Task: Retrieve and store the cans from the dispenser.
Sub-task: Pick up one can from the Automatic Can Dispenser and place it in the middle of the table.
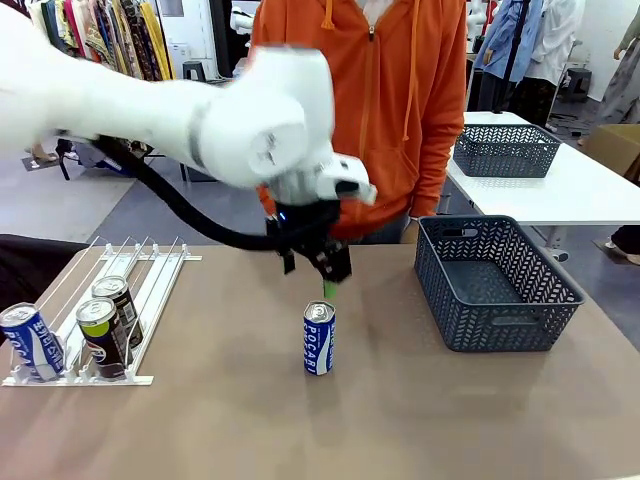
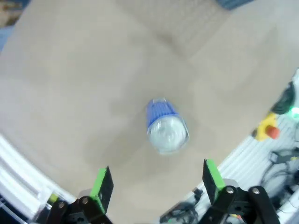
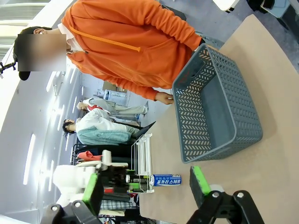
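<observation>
front: across table (image 1: 420,420) | left wrist: down, close over can (image 2: 166,126) | right wrist: sideways, same can

The centre can (image 1: 319,338) is blue with white lettering (silver top). At three o'clock from it, the basket (image 1: 500,325) is slate-blue herringbone mesh.

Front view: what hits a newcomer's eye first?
The big white left arm's end effector hangs open above a blue can standing upright mid-table. A person in an orange hoodie stands behind; a dark basket sits right, and the rack with three cans left.
</observation>
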Robot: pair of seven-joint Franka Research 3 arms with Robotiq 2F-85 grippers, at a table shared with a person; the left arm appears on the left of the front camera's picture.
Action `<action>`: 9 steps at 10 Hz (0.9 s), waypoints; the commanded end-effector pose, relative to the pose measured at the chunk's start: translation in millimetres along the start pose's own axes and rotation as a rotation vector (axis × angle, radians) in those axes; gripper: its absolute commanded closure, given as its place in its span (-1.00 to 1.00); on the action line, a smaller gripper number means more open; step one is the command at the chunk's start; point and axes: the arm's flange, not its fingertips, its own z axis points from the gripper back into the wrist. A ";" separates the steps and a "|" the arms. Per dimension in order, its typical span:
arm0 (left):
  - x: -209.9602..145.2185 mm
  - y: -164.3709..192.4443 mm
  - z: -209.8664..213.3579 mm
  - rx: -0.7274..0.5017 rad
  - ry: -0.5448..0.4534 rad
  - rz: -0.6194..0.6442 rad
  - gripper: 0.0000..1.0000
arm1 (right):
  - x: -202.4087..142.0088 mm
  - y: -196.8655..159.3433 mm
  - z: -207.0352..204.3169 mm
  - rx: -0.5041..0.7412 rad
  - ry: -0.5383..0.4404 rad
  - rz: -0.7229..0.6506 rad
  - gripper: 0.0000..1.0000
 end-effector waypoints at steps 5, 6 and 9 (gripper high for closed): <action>-263.8 227.1 137.5 -0.242 -0.388 0.646 -1.00 | 2.3 0.8 -2.0 0.027 -0.017 0.021 -1.00; -317.9 266.8 138.9 -0.381 -0.470 0.721 -1.00 | 2.3 0.8 -2.0 0.027 -0.017 0.021 -1.00; -429.1 343.9 86.3 -0.763 -0.623 0.867 -1.00 | 2.3 0.8 -2.0 0.027 -0.017 0.021 -1.00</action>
